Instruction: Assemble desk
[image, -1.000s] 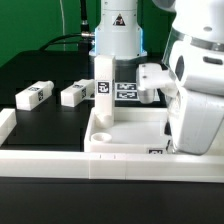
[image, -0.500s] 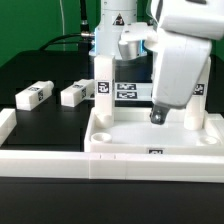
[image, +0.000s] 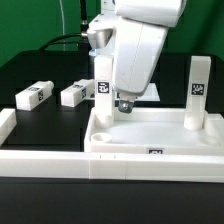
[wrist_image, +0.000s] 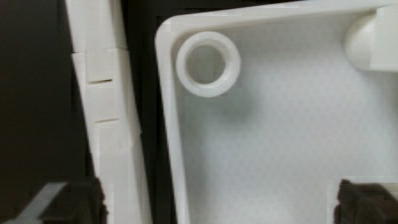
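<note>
Swung away from the upright leg (image: 198, 88) on the exterior view's right, the claw (image: 122, 104) was held empty, jaws apart, over the desk top (image: 150, 125) beside the other upright leg (image: 103, 88). Two loose legs (image: 33, 96) were left on the table (image: 40, 70), presumably to be fetched next.

Dial centred on desk top (image: 165, 128), exterior view: upright leg (image: 103, 88) blocks 10 o'clock corner; second upright leg (image: 198, 85) blocks 2 o'clock corner; floor between them bare; loose leg (image: 73, 94) and another loose leg (image: 32, 96) lie beyond rim near 9 o'clock, gap between.
</note>
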